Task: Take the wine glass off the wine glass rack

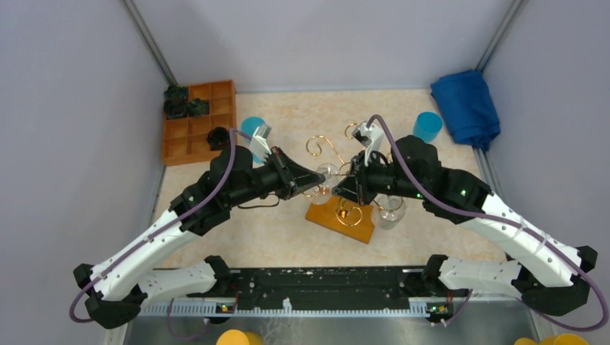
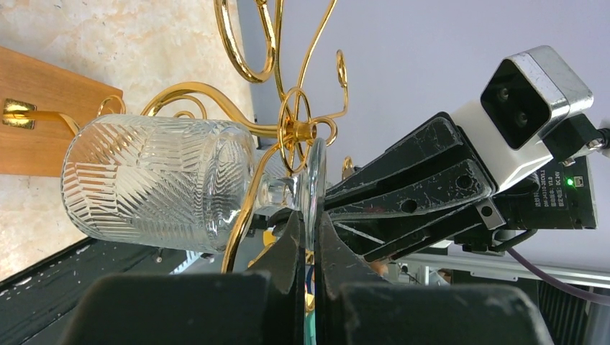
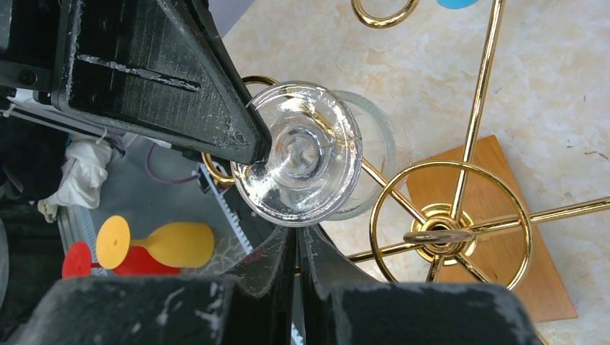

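Note:
A clear cut-glass wine glass (image 2: 144, 183) hangs upside down on the gold wire wine glass rack (image 1: 332, 154), which stands on an orange-brown wooden base (image 1: 344, 219). My left gripper (image 2: 309, 228) is shut on the rim of the glass's round foot (image 2: 314, 183). The foot also shows in the right wrist view (image 3: 298, 162). My right gripper (image 3: 296, 241) is shut just below the foot, with a gold rack arm (image 3: 392, 248) running in between its fingers. In the top view the left gripper (image 1: 316, 177) and the right gripper (image 1: 347, 188) meet at the rack from either side.
A second clear glass (image 1: 390, 210) hangs at the rack's right. An orange compartment tray (image 1: 188, 136) with dark objects is at back left, with a blue cup (image 1: 252, 129) beside it. Another blue cup (image 1: 428, 126) and a blue cloth (image 1: 466, 106) are at back right. Yellow (image 3: 165, 244) and red (image 3: 75, 260) plastic goblets lie beyond the near edge.

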Action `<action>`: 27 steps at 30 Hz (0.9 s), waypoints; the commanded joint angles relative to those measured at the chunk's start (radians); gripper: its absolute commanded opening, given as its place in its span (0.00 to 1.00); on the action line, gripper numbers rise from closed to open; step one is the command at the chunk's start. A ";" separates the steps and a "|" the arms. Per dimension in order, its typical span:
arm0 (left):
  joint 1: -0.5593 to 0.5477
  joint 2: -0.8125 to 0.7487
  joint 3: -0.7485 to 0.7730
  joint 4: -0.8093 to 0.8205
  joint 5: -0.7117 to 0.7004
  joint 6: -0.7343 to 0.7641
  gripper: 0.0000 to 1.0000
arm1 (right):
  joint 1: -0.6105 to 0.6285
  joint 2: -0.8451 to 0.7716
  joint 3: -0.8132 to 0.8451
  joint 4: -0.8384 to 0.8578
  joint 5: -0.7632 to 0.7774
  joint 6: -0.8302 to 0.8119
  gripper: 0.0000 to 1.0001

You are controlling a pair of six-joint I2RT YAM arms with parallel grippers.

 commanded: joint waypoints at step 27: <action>-0.107 -0.012 -0.010 0.101 0.018 -0.097 0.00 | 0.005 0.080 0.093 0.021 0.091 -0.006 0.00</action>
